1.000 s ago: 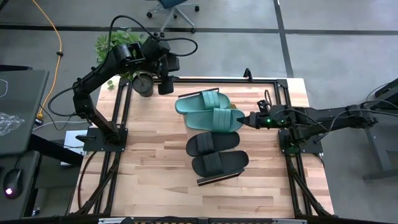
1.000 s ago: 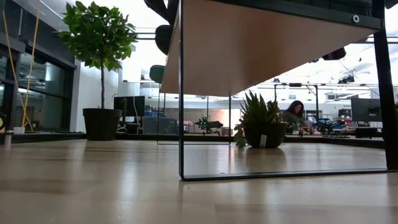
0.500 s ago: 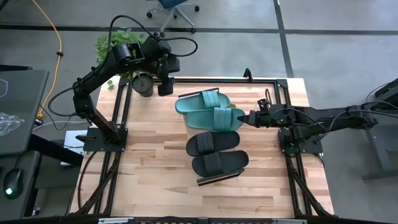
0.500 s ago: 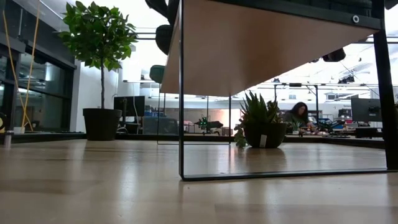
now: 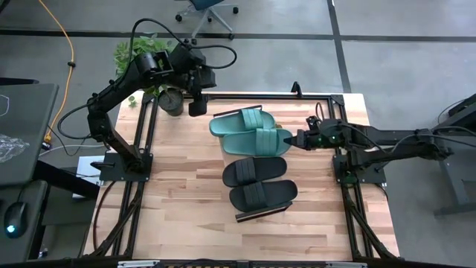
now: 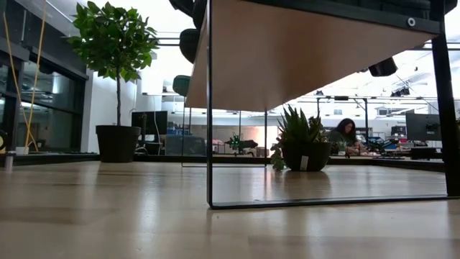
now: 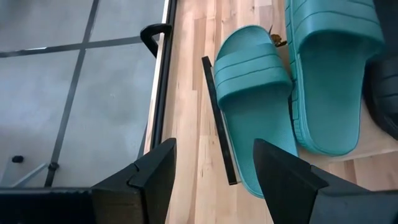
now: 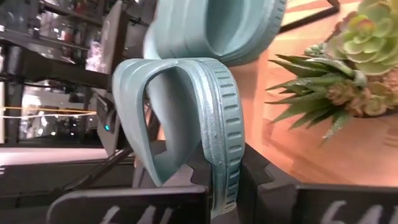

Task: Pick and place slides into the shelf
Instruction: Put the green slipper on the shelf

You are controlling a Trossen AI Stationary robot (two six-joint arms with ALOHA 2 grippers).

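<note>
Two teal slides (image 5: 242, 122) (image 5: 262, 142) and two black slides (image 5: 256, 170) (image 5: 262, 196) lie side by side on the light-wood shelf (image 6: 309, 57), whose dark end frame (image 5: 260, 214) shows at the near end. My right gripper (image 5: 294, 140) is shut on the right end of the nearer teal slide (image 8: 186, 118). My left gripper (image 7: 211, 180) hangs open above the table's far side, left of the far teal slide (image 7: 255, 93) and the shelf's far end bar (image 7: 217, 118), touching nothing. My right gripper pinches the nearer teal slide's ridged rim (image 8: 219, 180) at its right, strap-side end between its two fingers. It comes nearly level from the table's right side, in line with the slide's length. Whether the slide's underside is lifted off the shelf cannot be told.
A potted plant (image 5: 171, 100) stands at the table's far left corner beside my left arm. A spiky succulent (image 6: 302, 144) sits on the table beyond the shelf. Bare butcher-block tabletop (image 5: 178, 201) lies left of and nearer than the shelf. A person (image 6: 345, 133) sits far back in the room.
My right arm has swung a little toward the table's far edge, still shut on the teal slide's end. The slides have not visibly shifted.
</note>
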